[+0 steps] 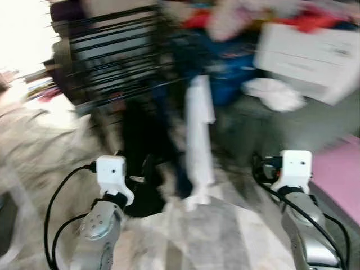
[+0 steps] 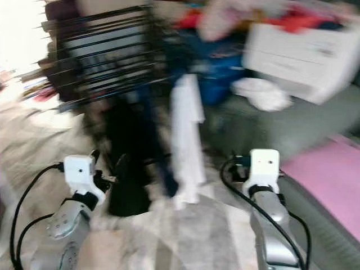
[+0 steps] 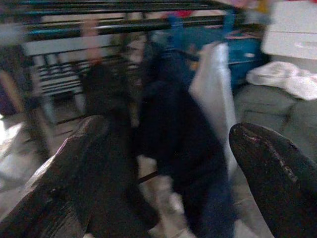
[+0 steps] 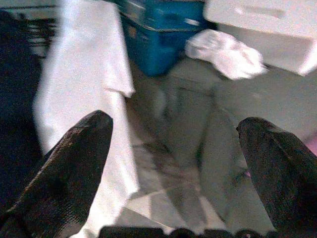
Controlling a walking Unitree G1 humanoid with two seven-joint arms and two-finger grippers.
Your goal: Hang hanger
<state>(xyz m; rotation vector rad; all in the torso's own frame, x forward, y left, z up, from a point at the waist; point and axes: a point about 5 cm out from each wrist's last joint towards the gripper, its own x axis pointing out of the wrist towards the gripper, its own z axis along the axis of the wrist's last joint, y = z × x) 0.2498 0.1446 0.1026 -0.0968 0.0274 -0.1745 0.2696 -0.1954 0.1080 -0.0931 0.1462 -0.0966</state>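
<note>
The picture is blurred by motion. A drying rack [image 1: 112, 50] with black bars stands ahead on the left. From it hang a black garment [image 1: 140, 135], a dark blue garment [image 3: 183, 134] and a white garment [image 1: 199, 135]. I cannot make out a hanger. My left gripper [image 3: 168, 173] is open and holds nothing, facing the dark garments a short way off. Open too, my right gripper [image 4: 173, 163] points between the white garment [image 4: 79, 99] and a grey cushion [image 4: 198, 109]. Both silver arms [image 1: 101, 219] [image 1: 306, 225] reach forward at the bottom of the eye views.
A blue crate [image 4: 158, 34] sits behind the clothes. A white box [image 1: 309, 56] and a crumpled white cloth [image 1: 275, 93] lie at the back right. A pink mat [image 1: 337, 174] borders the right side. Pale patterned floor [image 1: 214, 236] lies before me.
</note>
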